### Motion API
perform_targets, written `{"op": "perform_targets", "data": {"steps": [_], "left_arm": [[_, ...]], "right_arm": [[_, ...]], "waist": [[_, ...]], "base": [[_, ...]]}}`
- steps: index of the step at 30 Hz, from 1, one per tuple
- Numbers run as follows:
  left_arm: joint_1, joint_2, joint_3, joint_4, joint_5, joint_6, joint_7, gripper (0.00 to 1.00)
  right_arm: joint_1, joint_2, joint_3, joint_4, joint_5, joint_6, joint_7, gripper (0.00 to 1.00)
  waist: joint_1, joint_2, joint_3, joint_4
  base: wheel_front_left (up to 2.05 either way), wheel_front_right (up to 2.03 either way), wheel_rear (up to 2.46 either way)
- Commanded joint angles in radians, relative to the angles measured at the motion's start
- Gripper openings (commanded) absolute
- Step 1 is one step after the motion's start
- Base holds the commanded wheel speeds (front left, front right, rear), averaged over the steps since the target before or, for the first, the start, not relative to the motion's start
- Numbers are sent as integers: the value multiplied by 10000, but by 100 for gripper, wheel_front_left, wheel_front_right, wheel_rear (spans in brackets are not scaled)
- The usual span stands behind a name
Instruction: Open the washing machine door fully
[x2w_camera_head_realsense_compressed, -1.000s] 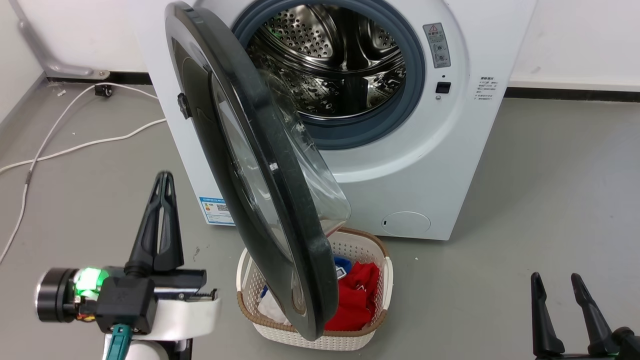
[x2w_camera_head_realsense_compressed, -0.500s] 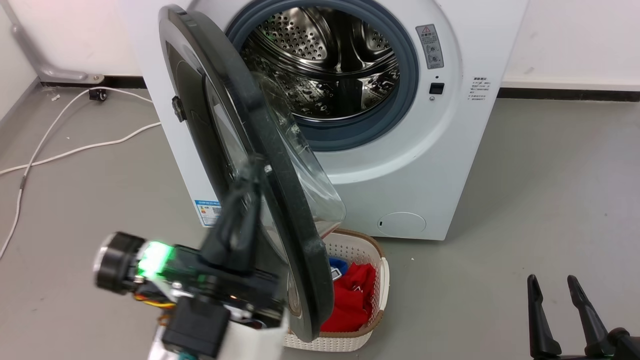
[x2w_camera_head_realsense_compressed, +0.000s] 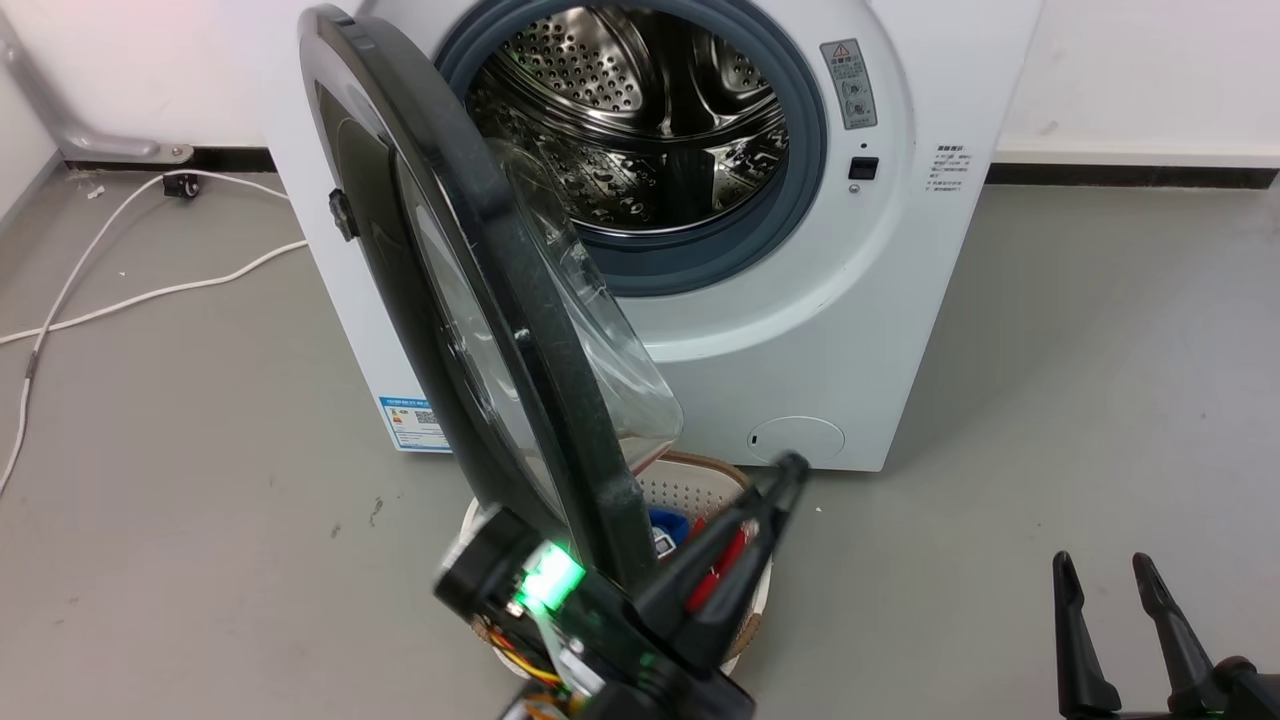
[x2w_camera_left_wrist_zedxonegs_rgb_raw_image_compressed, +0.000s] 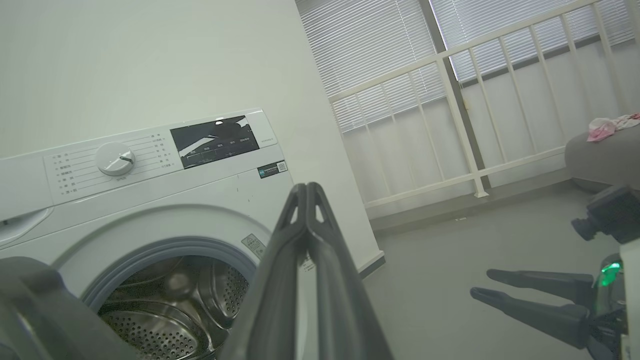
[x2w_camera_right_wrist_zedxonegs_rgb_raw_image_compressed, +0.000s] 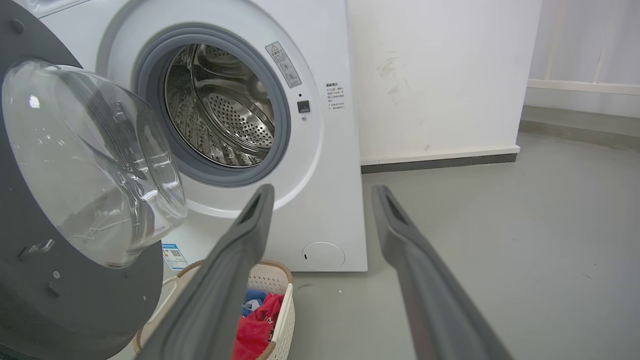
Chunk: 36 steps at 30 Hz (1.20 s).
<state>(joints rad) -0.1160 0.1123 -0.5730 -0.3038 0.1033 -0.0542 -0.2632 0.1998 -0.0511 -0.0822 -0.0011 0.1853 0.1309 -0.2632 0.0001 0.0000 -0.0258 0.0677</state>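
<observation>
The white washing machine (x2w_camera_head_realsense_compressed: 850, 330) (x2w_camera_right_wrist_zedxonegs_rgb_raw_image_compressed: 330, 200) (x2w_camera_left_wrist_zedxonegs_rgb_raw_image_compressed: 225, 175) stands against the wall with its steel drum exposed. The washing machine door (x2w_camera_head_realsense_compressed: 520, 300) (x2w_camera_right_wrist_zedxonegs_rgb_raw_image_compressed: 75, 290) (x2w_camera_left_wrist_zedxonegs_rgb_raw_image_compressed: 30, 310), a black disc with a clear glass bowl, stands about half open, its edge turned toward me. My left gripper (x2w_camera_head_realsense_compressed: 785, 475) (x2w_camera_left_wrist_zedxonegs_rgb_raw_image_compressed: 306, 187) is shut and empty. It sits below the door's lower rim on the drum side, fingers slanting up to the right; whether it touches the door I cannot tell. My right gripper (x2w_camera_head_realsense_compressed: 1100, 562) (x2w_camera_right_wrist_zedxonegs_rgb_raw_image_compressed: 322, 190) (x2w_camera_left_wrist_zedxonegs_rgb_raw_image_compressed: 482, 282) hangs open at the lower right, well away from the machine.
A white laundry basket (x2w_camera_head_realsense_compressed: 690, 490) (x2w_camera_right_wrist_zedxonegs_rgb_raw_image_compressed: 280, 280) with red and blue clothes sits on the floor under the door, in front of the machine. White cables (x2w_camera_head_realsense_compressed: 150, 290) trail over the grey floor at the left. A white railing (x2w_camera_left_wrist_zedxonegs_rgb_raw_image_compressed: 450, 100) stands to the machine's right.
My left arm has swung from left of the door across to its lower rim, fingers now slanting up-right on the drum side. The head camera shifted slightly. The door's angle looks unchanged.
</observation>
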Motion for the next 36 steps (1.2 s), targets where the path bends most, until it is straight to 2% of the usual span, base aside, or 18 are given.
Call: {"op": "perform_targets", "data": {"steps": [1,9,13,26,36], "left_arm": [[130,-21,-189,94,6,-47,-23,0],[518,76,-1188,746,-150,-272,-23,0],[678,139,-1289,1328,-316,-184,-23,0],[611,223,-443,3234,-1038,516,-23,0],[784,277,169,3666,-1389,872,-23,0]], "right_arm": [[-104,17,-9,14,-25,0,-21,100],[-154,17,-52,55,-49,0,-21,100],[-172,17,-29,80,-71,-2,-21,100],[-342,18,-17,205,-138,-2,-21,100],[-337,18,-18,349,-76,0,-21,100]], "waist": [[-1,0,19,-10],[-1,0,116,-12],[-1,0,174,-34],[-1,0,409,-45],[-1,0,444,118]], "base": [[0,0,0],[0,0,0],[0,0,0],[0,0,0],[0,0,0]]}}
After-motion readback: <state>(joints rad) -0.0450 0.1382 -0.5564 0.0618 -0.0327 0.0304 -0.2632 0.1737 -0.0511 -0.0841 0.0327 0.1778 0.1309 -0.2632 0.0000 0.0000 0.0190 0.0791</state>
